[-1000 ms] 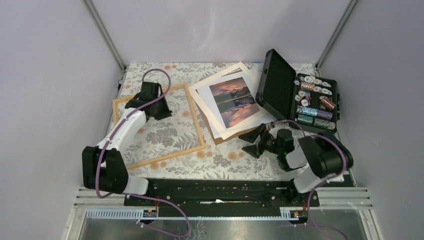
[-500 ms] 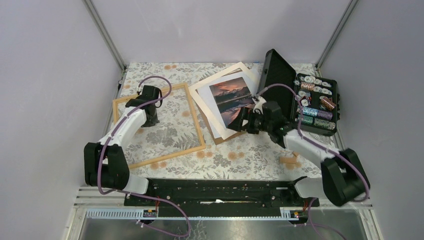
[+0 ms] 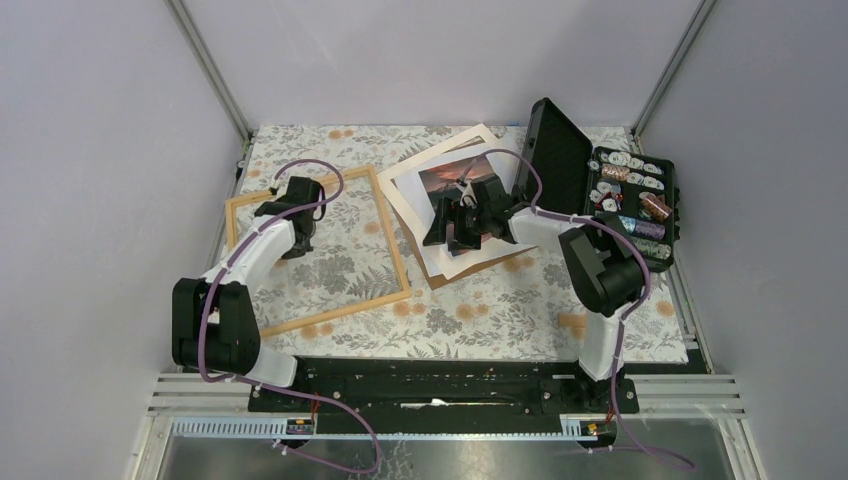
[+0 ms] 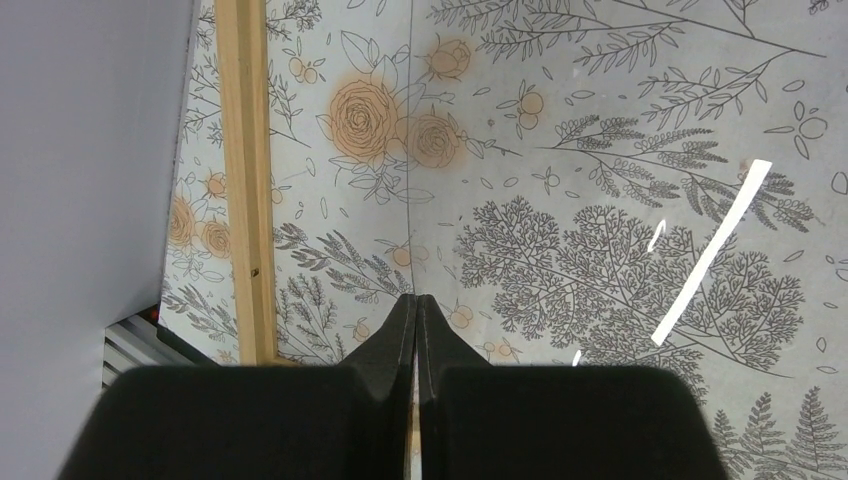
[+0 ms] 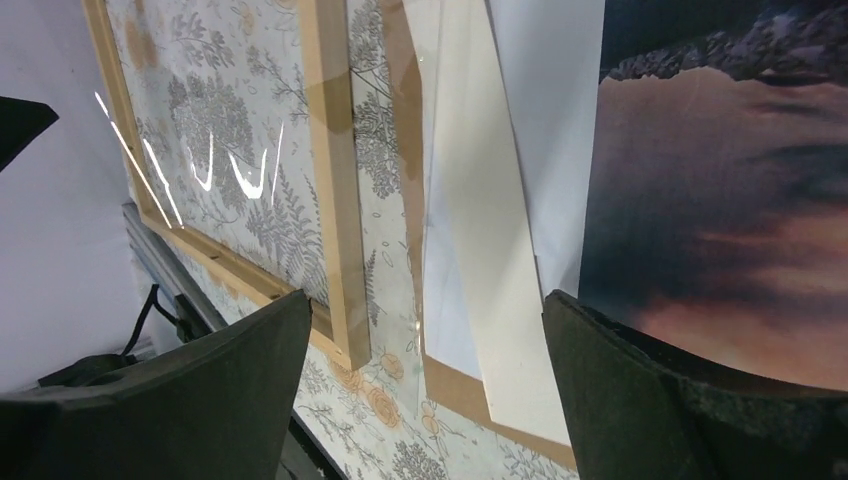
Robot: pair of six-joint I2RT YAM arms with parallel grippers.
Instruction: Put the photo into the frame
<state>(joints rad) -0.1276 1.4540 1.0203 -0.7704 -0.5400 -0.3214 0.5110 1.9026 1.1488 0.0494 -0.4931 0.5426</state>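
Note:
The photo (image 3: 452, 177), a sunset print with a white border, lies in a stack of sheets right of centre; it also fills the right of the right wrist view (image 5: 720, 200). My right gripper (image 3: 450, 238) hovers over its near-left part, open, with nothing between the fingers (image 5: 425, 300). The frame (image 3: 398, 250), thin light wood, lies flat to the left, and its right moulding (image 5: 335, 200) shows beside the stack. My left gripper (image 3: 300, 245) is shut and empty, tip down inside the frame (image 4: 416, 302), right of the left moulding (image 4: 245, 180).
A cream mat (image 5: 490, 250) lies over the photo's edges and a brown backing board (image 5: 450, 385) lies under the photo. An open black hard case (image 3: 630, 200) with several rolls stands at the back right. A small wooden piece (image 3: 578, 322) lies near the right arm's base. Walls enclose the table.
My right arm swung from the near right of the table up and left, over the photo. My left gripper shifted slightly left and nearer inside the frame, staying shut.

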